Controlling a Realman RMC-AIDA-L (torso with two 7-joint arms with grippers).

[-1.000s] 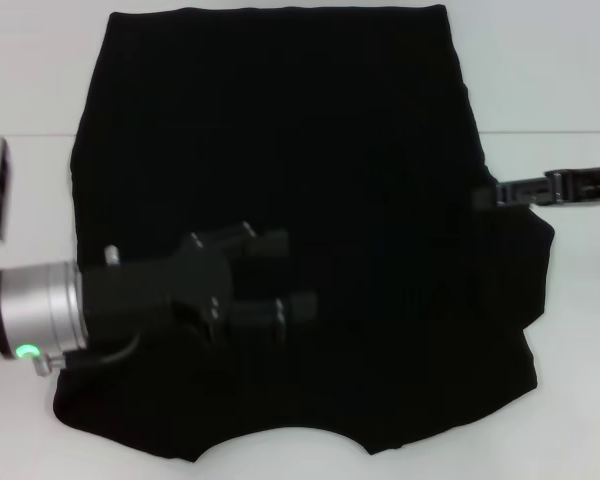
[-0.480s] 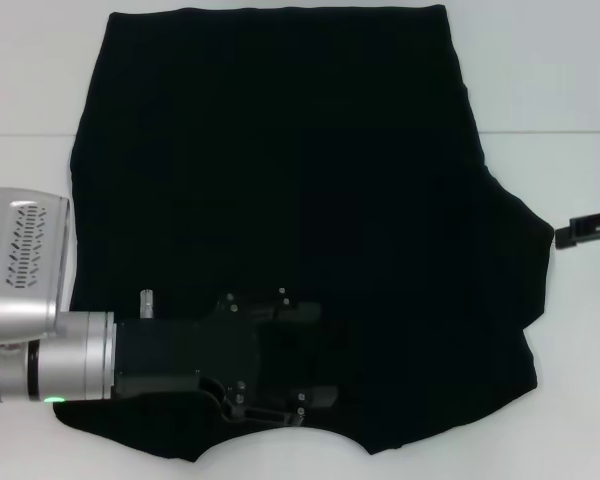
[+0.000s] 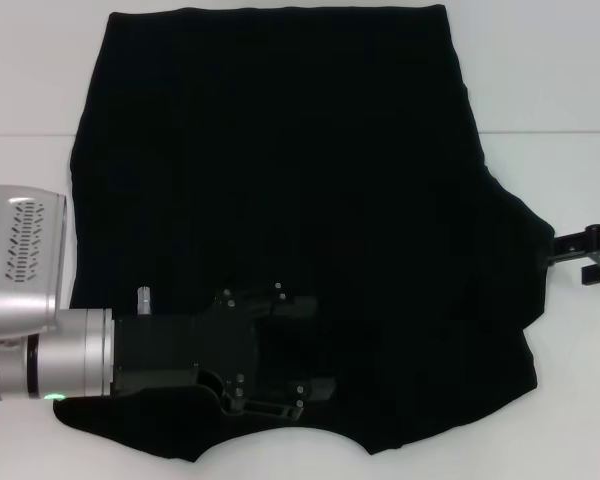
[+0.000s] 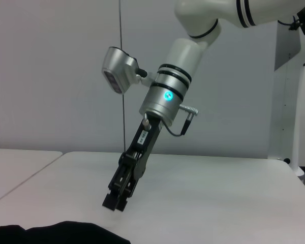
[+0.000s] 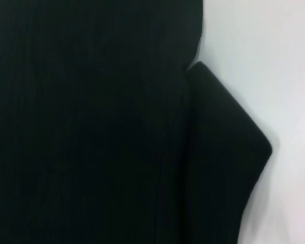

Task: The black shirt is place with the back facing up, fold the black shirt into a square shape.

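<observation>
— Where is the shirt lying?

— The large plain black soft cloth T-shirt (image 3: pixel 290 210) is lying spread flat on the white desk (image 3: pixel 560 80), plain side up, its curved neckline at the edge nearest me. In my right wrist view the right sleeve is sticking out in a blunt point over the white surface.

— And your left gripper?

— My left gripper (image 3: pixel 295 350), black with a silver wrist, is hovering low over the near left part of the shirt, beside the neckline. Its two fingers are standing wide apart with nothing visibly between them; whether they are touching the cloth I cannot tell.

— The right one?

— My right gripper (image 3: pixel 592 252) is sitting over the desk just beside the sleeve tip, at the shirt's right edge. In the left wrist view (image 4: pixel 116 202) it is pointing down close above the desk, and its fingers are standing wide apart, seen edge-on, holding nothing.
</observation>
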